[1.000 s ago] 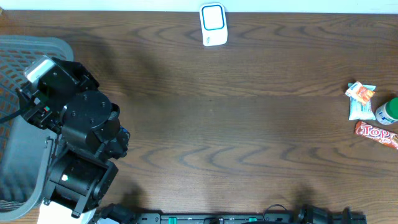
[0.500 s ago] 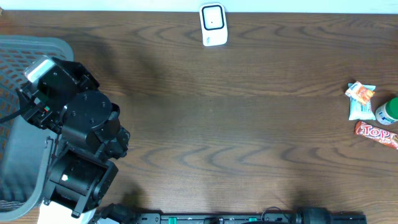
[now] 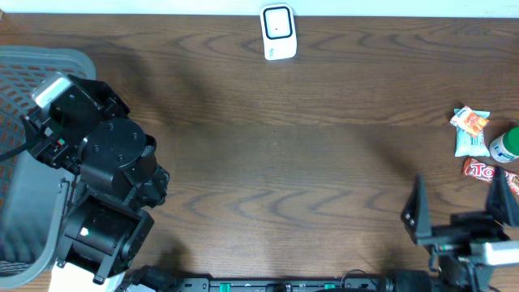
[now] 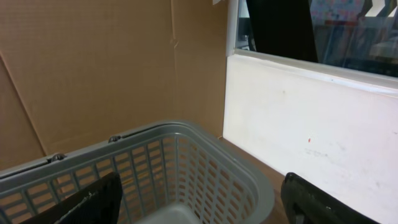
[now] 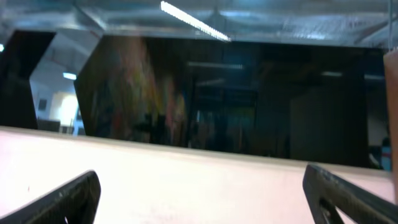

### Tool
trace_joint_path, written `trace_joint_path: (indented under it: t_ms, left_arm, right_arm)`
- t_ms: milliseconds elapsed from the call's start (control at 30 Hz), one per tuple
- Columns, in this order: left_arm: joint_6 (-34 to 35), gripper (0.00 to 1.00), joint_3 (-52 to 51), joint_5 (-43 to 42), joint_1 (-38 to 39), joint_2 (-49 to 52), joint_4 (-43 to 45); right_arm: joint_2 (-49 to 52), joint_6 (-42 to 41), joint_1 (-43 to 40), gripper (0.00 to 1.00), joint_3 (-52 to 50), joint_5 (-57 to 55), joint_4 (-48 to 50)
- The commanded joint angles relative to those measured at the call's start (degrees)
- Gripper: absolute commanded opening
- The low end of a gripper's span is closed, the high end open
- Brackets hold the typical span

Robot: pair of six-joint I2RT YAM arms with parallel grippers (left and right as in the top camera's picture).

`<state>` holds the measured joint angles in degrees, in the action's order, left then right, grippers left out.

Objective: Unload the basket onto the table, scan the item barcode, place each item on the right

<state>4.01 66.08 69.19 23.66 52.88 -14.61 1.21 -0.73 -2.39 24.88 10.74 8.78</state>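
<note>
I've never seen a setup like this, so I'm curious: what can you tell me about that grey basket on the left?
The grey basket looks like moulded plastic: slotted lattice walls under a smooth rim with rounded corners. It sits upright at the left end of the table, partly out of the overhead view. The left arm hangs over it and hides much of the inside; no contents show.

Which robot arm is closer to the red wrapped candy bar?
Right arm: its fingers are high above the table, on the same side as the red wrapped candy bar. The left arm is far away, over the grey plastic basket.
</note>
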Motion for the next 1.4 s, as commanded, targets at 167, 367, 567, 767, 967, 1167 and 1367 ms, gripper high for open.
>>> trace_joint_path:
  t_ms: [167, 367, 567, 767, 967, 1167, 1367]
  left_arm:
    - [-0.7, 0.82, 0.0, 0.9, -0.2, 0.0, 0.1]
    - [-0.7, 0.82, 0.0, 0.9, -0.2, 0.0, 0.1]
    - [-0.7, 0.82, 0.0, 0.9, -0.2, 0.0, 0.1]
    - [-0.7, 0.82, 0.0, 0.9, -0.2, 0.0, 0.1]
    - [-0.7, 0.82, 0.0, 0.9, -0.2, 0.0, 0.1]
    - [-0.7, 0.82, 0.0, 0.9, -0.2, 0.0, 0.1]
    - [-0.7, 0.82, 0.0, 0.9, -0.2, 0.0, 0.1]
  right_arm:
    - [-0.9, -2.2, 0.2, 0.99, -11.8, -3.5, 4.8]
    - [-1.0, -5.2, 0.2, 0.99, -21.6, -10.1, 11.0]
    - [-1.0, -5.4, 0.2, 0.99, -24.6, -12.1, 9.7]
    - [-1.0, -5.4, 0.2, 0.99, -24.6, -15.0, -0.1]
    - [-1.0, -5.4, 0.2, 0.99, -24.6, -15.4, -9.2]
    - [-1.0, -5.5, 0.2, 0.99, -24.6, -12.3, -12.9]
    - [-0.9, -5.4, 0.1, 0.99, -24.6, -12.3, -12.9]
